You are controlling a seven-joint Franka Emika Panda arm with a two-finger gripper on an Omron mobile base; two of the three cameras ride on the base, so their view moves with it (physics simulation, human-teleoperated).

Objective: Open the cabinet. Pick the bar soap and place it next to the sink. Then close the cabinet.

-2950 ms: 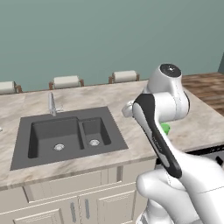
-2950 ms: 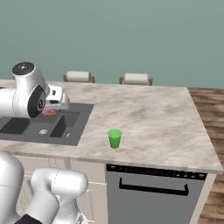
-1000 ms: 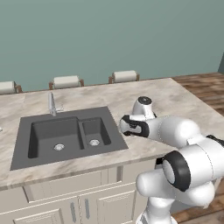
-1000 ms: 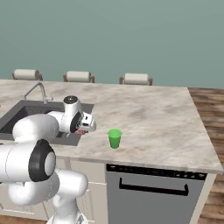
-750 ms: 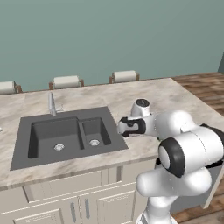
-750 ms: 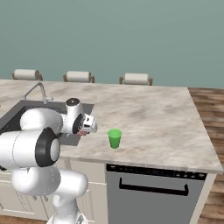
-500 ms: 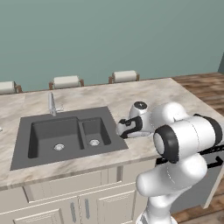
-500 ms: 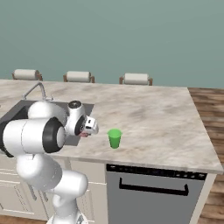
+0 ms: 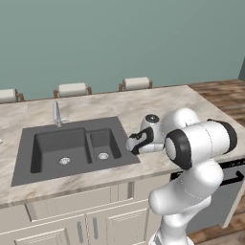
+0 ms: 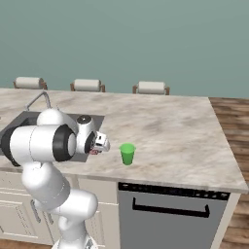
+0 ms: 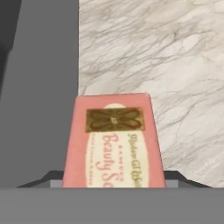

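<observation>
From the left base view, the arm folds low so the gripper [image 9: 132, 143] hangs over the counter [image 9: 158, 103] just beside the sink [image 9: 72, 149], where the soap belongs.

From the right base view, the gripper [image 10: 98, 144] holds the pink soap [image 10: 94, 151] just above the marble, near the sink's rim, apart from a green cup [image 10: 127, 153], so release would leave it clear of the basin.

In the hand view, the soap [image 11: 113, 142] sits between the wide-set jaws, label up, straddling the sink rim [image 11: 43, 87] and the counter [image 11: 153, 57]. Contact with the marble cannot be told.
</observation>
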